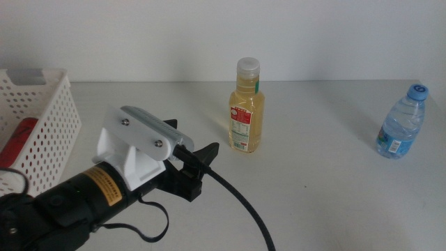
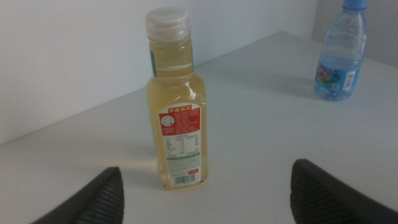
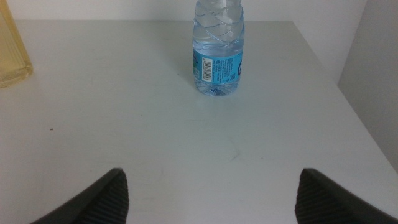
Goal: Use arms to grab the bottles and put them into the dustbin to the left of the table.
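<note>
1. My left gripper [image 1: 202,162] is spread wide and empty, well above the table [image 1: 320,195], aimed at one o'clock toward the yellow juice bottle [image 1: 247,115]; near, not touching.
2. I'd centre the label [image 2: 181,140] between the jaws, then close below the white cap [image 2: 167,20].
3. The right gripper [image 3: 211,199], also spread, waits facing the water bottle [image 1: 401,123], which stands at three o'clock.
4. The dustbin [image 1: 49,118] sits at nine o'clock with something red, likely the can [image 1: 17,139], inside.
</note>
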Available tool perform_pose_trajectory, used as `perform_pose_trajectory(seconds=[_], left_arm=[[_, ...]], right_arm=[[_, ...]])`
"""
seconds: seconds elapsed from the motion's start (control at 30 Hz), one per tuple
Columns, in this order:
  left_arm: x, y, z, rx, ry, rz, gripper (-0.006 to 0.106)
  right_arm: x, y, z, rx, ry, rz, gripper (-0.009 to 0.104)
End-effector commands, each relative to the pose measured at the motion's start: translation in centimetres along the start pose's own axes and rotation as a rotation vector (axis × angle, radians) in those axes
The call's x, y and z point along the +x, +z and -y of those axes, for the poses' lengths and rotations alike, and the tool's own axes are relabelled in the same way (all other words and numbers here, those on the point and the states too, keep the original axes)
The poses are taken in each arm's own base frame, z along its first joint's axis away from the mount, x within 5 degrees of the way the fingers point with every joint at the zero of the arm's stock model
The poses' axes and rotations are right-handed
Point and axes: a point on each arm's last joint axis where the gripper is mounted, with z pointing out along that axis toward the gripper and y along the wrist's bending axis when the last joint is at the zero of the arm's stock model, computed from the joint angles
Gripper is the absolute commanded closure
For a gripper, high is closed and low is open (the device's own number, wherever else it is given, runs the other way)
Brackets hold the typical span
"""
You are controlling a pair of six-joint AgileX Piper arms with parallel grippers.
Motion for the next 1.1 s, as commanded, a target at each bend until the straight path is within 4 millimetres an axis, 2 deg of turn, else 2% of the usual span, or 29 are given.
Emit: perform_pose_trajectory(seconds=[0.0, 0.2, 0.5, 0.8, 1.07], left_arm=[[-1.3, 1.6, 0.2, 0.03, -0.036, 0.174, 0.011], [-0.1, 6.6, -0.1, 0.035, -0.068, 0.131, 0.011], [0.4, 12.6, -0.6, 0.018, -0.088, 0.128, 0.011], [1.2, 16.9, -0.9, 0.017, -0.088, 0.135, 0.011], [1.7, 19.0, -2.4, -0.012, -0.086, 0.147, 0.011]], right_arm=[[-1.0, -0.3, 0.0, 0.008, -0.014, 0.102, 0.022], [-1.0, -0.3, 0.0, 0.008, -0.014, 0.102, 0.022], [-1.0, -0.3, 0.0, 0.008, -0.014, 0.102, 0.022], [-1.0, -0.3, 0.0, 0.008, -0.014, 0.102, 0.022], [-1.0, -0.3, 0.0, 0.008, -0.014, 0.102, 0.022]])
